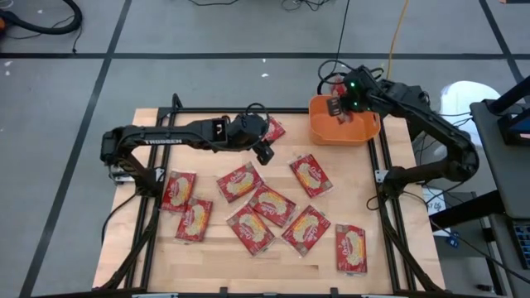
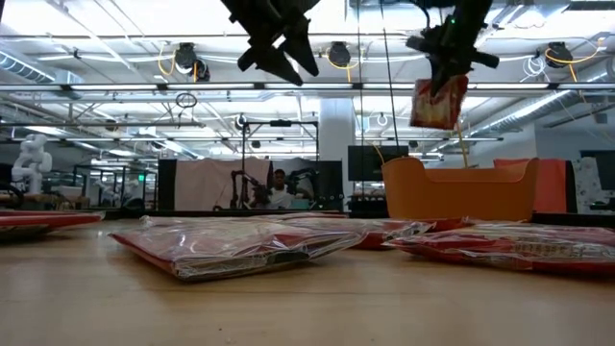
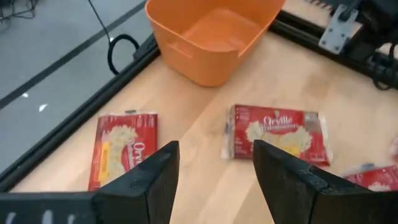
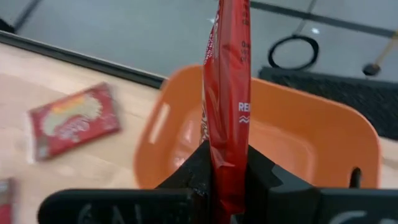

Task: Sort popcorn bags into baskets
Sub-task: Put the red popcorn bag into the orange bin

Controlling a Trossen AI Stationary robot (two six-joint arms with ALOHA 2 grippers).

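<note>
From above, my right gripper (image 1: pixel 335 106) hangs over the orange tub (image 1: pixel 364 132), and nine popcorn bags (image 1: pixel 272 206) lie on the table (image 1: pixel 389 273). Low down, one red bag (image 2: pixel 438 102) dangles above the tub. At my right wrist, jaws pinch it. My left gripper (image 3: pixel 214 174) hovers, jaws parted.

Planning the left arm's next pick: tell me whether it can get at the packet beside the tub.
Probably yes. The left gripper hangs open above the popcorn bag lying flat on bare table, nothing over it; the orange tub stands apart.
</note>
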